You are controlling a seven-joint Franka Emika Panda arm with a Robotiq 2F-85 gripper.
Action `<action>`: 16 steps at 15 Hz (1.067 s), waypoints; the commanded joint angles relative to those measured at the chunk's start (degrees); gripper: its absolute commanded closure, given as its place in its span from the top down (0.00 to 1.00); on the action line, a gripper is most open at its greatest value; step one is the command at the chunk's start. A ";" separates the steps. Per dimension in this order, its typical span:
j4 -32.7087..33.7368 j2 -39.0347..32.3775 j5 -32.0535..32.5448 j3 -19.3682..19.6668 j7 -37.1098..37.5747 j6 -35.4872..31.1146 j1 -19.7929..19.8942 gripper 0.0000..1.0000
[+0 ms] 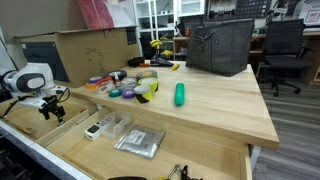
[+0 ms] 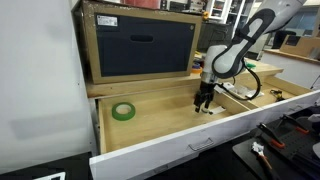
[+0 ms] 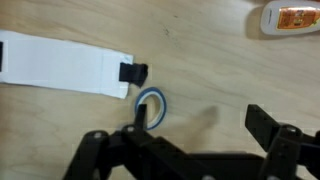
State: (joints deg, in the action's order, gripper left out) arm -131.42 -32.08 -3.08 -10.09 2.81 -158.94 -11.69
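Wrist view shows us the gripper [image 3: 205, 128] hanging over the wooden floor of the drawer [image 3: 200, 60], its jaws spread wide with nothing between them. Close by one jaw we see a small blue loop [image 3: 152, 100] lying on the wood; we cannot tell whether the two touch. Just beyond the loop lies a white strip [image 3: 60, 65], with a piece of black tape [image 3: 133, 72] at the end nearest the loop. A white tube [image 3: 288, 17] with an orange label lies well apart, at the picture's corner. In an exterior view we find the gripper [image 2: 203, 103] low inside the open drawer, and a green tape roll [image 2: 123, 111] lies well apart from it on the same floor.
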 commanded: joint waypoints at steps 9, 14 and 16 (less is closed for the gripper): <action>3.48 -2.95 -0.37 0.12 1.16 1.35 -0.63 1.00; 4.76 -3.93 -0.37 -0.09 0.90 2.49 -0.59 1.00; 4.70 -3.85 -0.51 -0.38 0.58 2.68 -0.33 1.00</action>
State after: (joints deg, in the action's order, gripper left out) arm -128.50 -34.83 -3.19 -10.08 2.82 -158.19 -12.09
